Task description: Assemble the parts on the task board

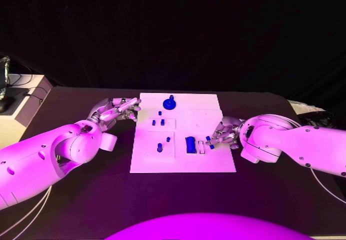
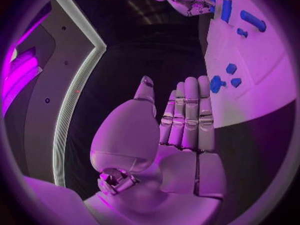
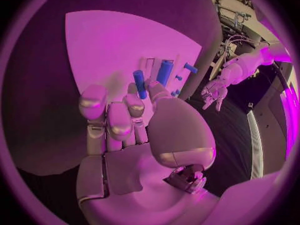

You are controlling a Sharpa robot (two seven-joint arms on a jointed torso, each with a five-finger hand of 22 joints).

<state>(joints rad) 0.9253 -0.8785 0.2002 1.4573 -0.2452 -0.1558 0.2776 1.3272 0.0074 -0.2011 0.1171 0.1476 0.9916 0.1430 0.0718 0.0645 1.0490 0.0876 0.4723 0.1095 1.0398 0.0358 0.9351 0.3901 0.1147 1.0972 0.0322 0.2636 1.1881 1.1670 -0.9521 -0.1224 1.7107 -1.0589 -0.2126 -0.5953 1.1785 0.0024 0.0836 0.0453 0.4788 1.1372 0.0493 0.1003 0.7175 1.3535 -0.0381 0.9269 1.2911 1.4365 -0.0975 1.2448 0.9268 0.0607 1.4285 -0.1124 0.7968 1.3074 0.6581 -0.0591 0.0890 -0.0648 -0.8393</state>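
The white task board (image 1: pixel 182 160) lies mid-table with blue parts on it: a round knob-like part (image 1: pixel 169 104) at its far end, small pieces (image 1: pixel 158 122) left of centre, a short peg (image 1: pixel 159 147) and a rectangular block (image 1: pixel 190 144) nearer me. My right hand (image 1: pixel 223 136) reaches over the board's right edge beside the block and pinches a blue peg (image 3: pixel 139 83) between thumb and fingertips (image 3: pixel 132 101). My left hand (image 1: pixel 119 109) hovers just off the board's left edge, fingers (image 2: pixel 187 110) straight and together, thumb apart, holding nothing. The board (image 2: pixel 256 97) lies beside those fingers.
A pale cabinet (image 1: pixel 25 107) with cables stands at the table's far left corner. Dark table surface (image 1: pixel 180 200) stretches between the board and me. The right arm's bulky forearm (image 1: pixel 288 137) lies along the board's right side.
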